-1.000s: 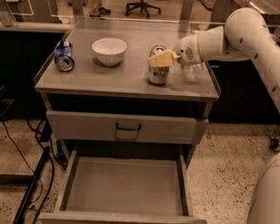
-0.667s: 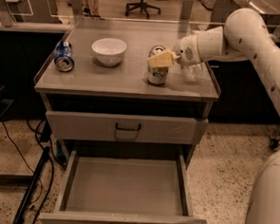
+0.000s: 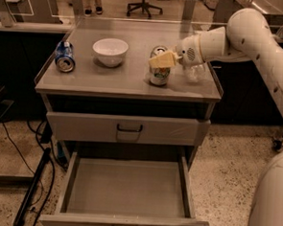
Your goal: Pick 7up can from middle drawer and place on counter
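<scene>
The 7up can [image 3: 159, 76] stands upright on the counter [image 3: 119, 80], right of centre. My gripper [image 3: 160, 60] reaches in from the right, and its pale yellow fingers [image 3: 156, 62] open around the can's upper part, just under its silver top. The middle drawer [image 3: 127, 188] is pulled wide open below, and its flat grey floor is bare.
A white bowl [image 3: 110, 50] sits at the counter's back middle. A blue can [image 3: 64, 57] lies on its side at the left edge. A small clear object [image 3: 194, 73] stands by the right rim under my arm. The upper drawer front [image 3: 128, 129] is closed. Cables [image 3: 36, 180] trail on the floor at left.
</scene>
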Available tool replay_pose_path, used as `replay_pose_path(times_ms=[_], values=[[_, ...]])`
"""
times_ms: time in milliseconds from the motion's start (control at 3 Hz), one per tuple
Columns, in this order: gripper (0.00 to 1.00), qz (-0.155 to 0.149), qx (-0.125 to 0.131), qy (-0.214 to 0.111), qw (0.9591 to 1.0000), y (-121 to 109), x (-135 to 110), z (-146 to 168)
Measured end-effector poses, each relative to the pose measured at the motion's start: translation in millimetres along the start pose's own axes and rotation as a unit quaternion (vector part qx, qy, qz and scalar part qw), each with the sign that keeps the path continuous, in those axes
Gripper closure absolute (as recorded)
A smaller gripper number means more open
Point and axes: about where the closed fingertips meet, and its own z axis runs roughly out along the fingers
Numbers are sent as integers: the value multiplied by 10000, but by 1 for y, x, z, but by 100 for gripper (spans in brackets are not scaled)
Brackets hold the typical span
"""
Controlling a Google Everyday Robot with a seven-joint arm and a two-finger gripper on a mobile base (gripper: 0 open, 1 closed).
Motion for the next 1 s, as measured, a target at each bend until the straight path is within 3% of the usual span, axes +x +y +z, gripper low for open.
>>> replay_pose_path(times_ms=[333,667,1000], values=[[19,0,0,0,10000,0,0,0],[0,0,-1,0,10000,0,0,0],[0,0,-1,0,10000,0,0,0]])
